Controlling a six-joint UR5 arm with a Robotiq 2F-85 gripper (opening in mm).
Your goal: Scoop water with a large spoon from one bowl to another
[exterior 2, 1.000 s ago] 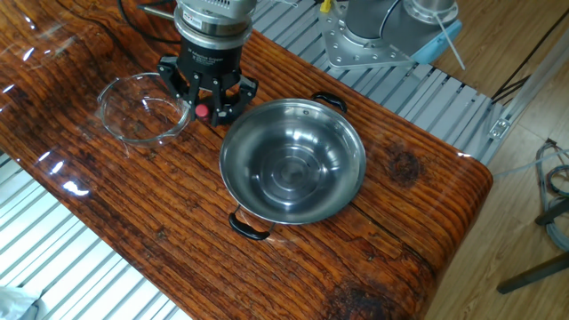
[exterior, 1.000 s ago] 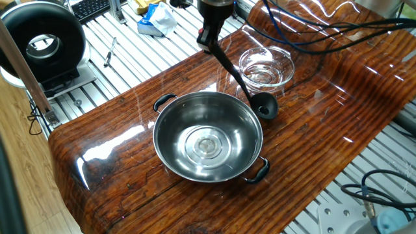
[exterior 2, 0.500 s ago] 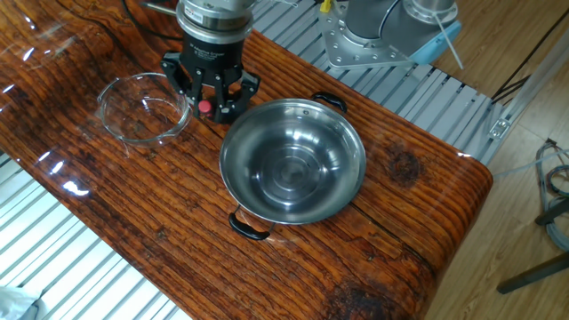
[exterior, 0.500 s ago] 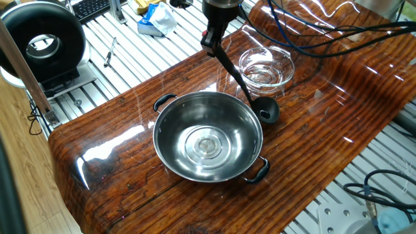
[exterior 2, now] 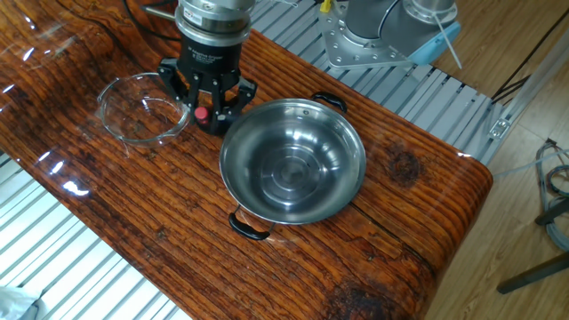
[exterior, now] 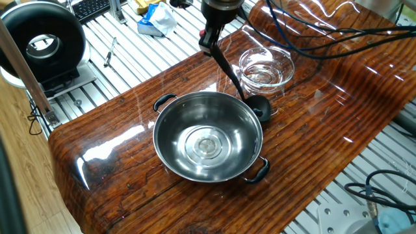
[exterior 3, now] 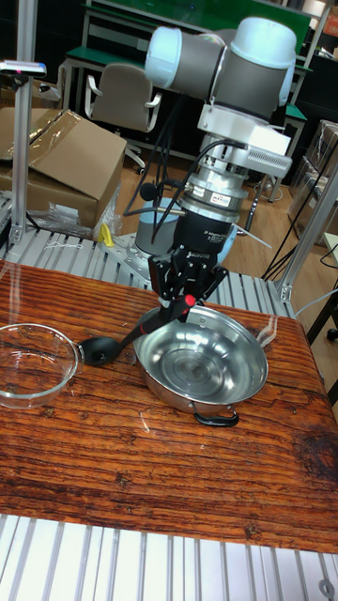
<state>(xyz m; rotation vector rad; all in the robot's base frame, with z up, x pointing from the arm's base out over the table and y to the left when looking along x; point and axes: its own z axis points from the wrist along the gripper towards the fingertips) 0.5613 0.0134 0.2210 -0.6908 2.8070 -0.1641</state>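
Note:
My gripper (exterior: 208, 40) (exterior 2: 206, 105) (exterior 3: 188, 297) is shut on the upper end of the large spoon's handle (exterior: 227, 68). This black ladle slants down to its scoop head (exterior: 259, 107) (exterior 3: 99, 350), which sits low over the wood between the two bowls, close to the steel bowl's rim. The big steel bowl (exterior: 166, 133) (exterior 2: 242, 173) (exterior 3: 246, 374) stands mid-table with black side handles. The small glass bowl (exterior: 286, 65) (exterior 2: 110, 96) (exterior 3: 58, 374) stands just beyond the ladle head. Water shows only as glints in the glass bowl; in the steel bowl I cannot tell.
The wooden tabletop (exterior: 325, 130) has a rounded edge near the steel bowl. Cables (exterior: 312, 26) hang over the far side. A black round device (exterior: 42, 42) and a blue-white cloth (exterior: 156, 19) lie on the slatted bench behind.
The ladle head has slid a little toward the steel bowl's rim, and the gripper shifted slightly with it. Both bowls stay put.

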